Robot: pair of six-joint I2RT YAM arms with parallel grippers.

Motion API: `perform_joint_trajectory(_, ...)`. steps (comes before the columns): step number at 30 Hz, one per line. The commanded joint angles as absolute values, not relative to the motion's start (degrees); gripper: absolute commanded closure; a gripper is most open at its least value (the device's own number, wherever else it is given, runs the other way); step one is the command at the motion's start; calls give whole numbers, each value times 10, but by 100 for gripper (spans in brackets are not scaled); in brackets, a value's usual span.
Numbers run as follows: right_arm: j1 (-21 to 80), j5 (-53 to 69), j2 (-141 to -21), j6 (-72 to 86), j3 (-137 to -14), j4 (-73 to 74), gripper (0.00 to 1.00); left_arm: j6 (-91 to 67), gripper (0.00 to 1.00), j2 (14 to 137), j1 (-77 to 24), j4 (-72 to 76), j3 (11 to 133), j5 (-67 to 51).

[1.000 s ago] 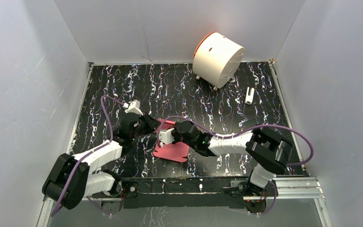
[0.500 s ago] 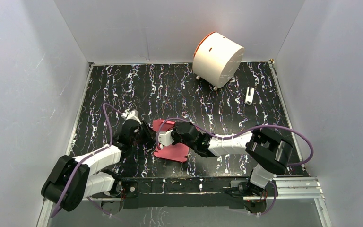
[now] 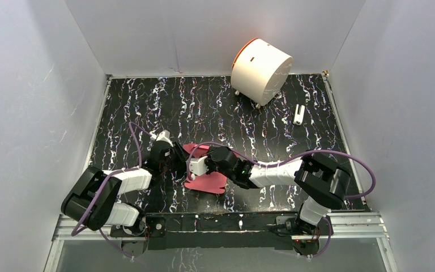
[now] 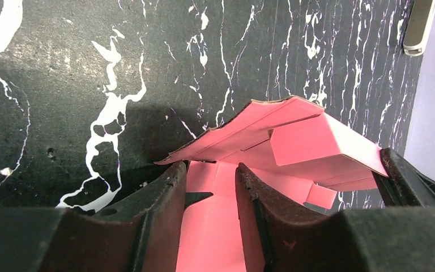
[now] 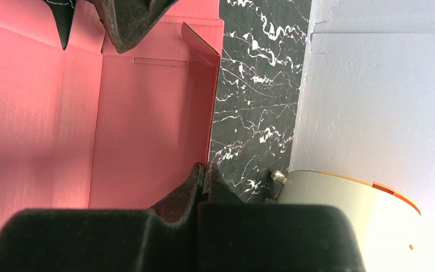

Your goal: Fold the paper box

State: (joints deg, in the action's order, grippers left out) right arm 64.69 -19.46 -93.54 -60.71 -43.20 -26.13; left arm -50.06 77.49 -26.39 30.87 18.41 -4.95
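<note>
Paper box (image 3: 208, 182), part-folded, lies mid-tabletop (image 3: 147, 107) between my arms, long axis running near-to-far, walls raised at the far end. My right jaws clamp one wall's edge; my left jaws stand narrowly apart over its left side.

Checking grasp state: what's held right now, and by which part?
The right gripper pinches the paper box by the edge of a raised side flap. The left gripper is open, fingers apart over the box, gripping nothing.
</note>
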Motion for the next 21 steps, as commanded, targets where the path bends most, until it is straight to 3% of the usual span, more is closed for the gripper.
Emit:
perform_joint_trajectory(1, 653, -189, -935, -617, -426, -256, 99, -513, 65, 781, -265, 307, 185, -73)
perform_joint_trajectory(9, 653, -191, -939, -614, -422, -263, 99, -532, 73, 691, -269, 302, 169, -91)
perform_joint_trajectory(21, 657, -192, -936, -620, -424, -258, 99, -527, 73, 695, -280, 282, 165, -66)
